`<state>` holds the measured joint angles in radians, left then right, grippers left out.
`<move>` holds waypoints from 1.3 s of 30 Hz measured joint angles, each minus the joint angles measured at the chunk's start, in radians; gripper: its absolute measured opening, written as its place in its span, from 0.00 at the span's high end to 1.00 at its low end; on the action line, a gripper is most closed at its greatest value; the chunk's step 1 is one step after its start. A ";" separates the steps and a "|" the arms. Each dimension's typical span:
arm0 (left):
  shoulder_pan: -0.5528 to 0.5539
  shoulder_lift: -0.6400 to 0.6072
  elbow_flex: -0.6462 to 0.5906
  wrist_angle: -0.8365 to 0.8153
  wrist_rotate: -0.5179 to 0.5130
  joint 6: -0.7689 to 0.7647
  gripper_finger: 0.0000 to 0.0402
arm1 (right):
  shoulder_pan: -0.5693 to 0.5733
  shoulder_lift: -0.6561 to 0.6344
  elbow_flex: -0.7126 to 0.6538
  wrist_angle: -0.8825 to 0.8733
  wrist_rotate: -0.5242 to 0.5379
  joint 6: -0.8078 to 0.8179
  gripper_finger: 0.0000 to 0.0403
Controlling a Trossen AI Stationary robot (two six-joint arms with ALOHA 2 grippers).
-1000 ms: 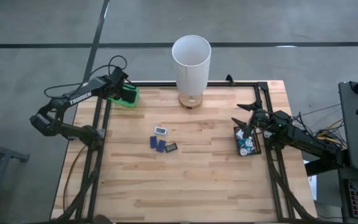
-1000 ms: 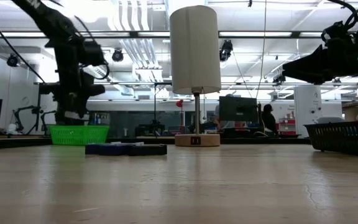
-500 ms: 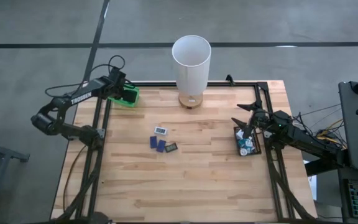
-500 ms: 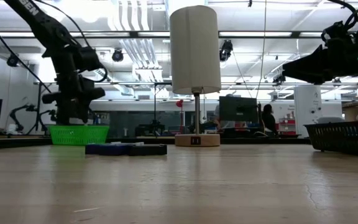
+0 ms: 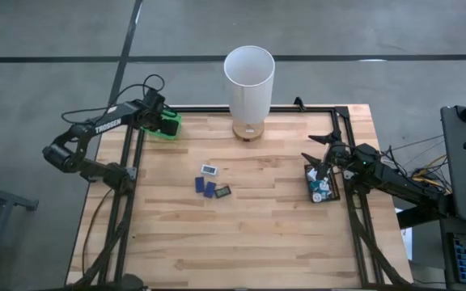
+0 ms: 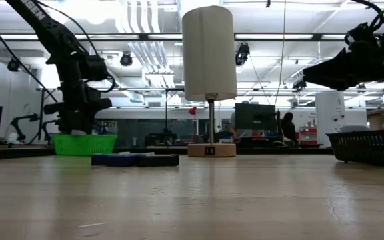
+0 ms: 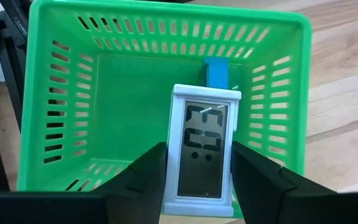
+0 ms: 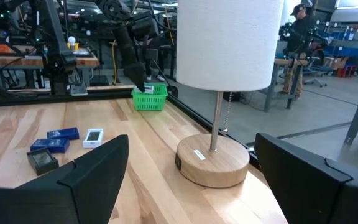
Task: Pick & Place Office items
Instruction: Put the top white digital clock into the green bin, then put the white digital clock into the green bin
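My left gripper (image 7: 199,163) is shut on a small white clock with a grey display (image 7: 202,155), over the inside of the green basket (image 7: 104,112) at the table's far left corner (image 5: 168,126). A blue piece (image 7: 215,72) leans against the basket's far wall. At the table's middle lie a white display piece (image 5: 209,170), two dark blue rectangles (image 5: 204,187) and a dark block (image 5: 223,191). My right gripper (image 5: 317,162) stands open at the right, over the black tray (image 5: 322,186). My left gripper pinches the clock's two long sides (image 7: 174,163) between its two fingers (image 7: 148,177), near the clock's near end. The fingers slant steeply down from above and lie along the clock. The clock's display faces the wrist camera and its far end points into the basket.
A tall white lamp (image 5: 249,77) on a round wooden base (image 5: 247,129) stands at the table's far middle. The black tray holds several small pieces. Bare wood lies across the table's near half (image 5: 233,242).
My left gripper has sunk with the clock toward the green basket, so that its fingers now reach the basket's rim in the low view. The clock has stayed between the fingers.
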<state>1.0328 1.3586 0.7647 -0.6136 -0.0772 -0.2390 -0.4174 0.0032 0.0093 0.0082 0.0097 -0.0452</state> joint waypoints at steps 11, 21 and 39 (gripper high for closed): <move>0.000 0.000 0.001 0.000 0.014 0.000 0.53 | 0.000 0.000 0.000 0.000 0.000 0.000 0.15; 0.000 0.000 0.002 0.001 0.022 0.000 0.42 | 0.000 0.000 0.000 0.000 0.000 0.000 0.13; -0.001 0.000 0.002 0.004 0.045 0.008 0.37 | 0.000 0.000 0.000 0.000 0.000 0.000 0.13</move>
<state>1.0321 1.3586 0.7662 -0.6094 -0.0326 -0.2310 -0.4175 0.0032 0.0093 0.0084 0.0099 -0.0452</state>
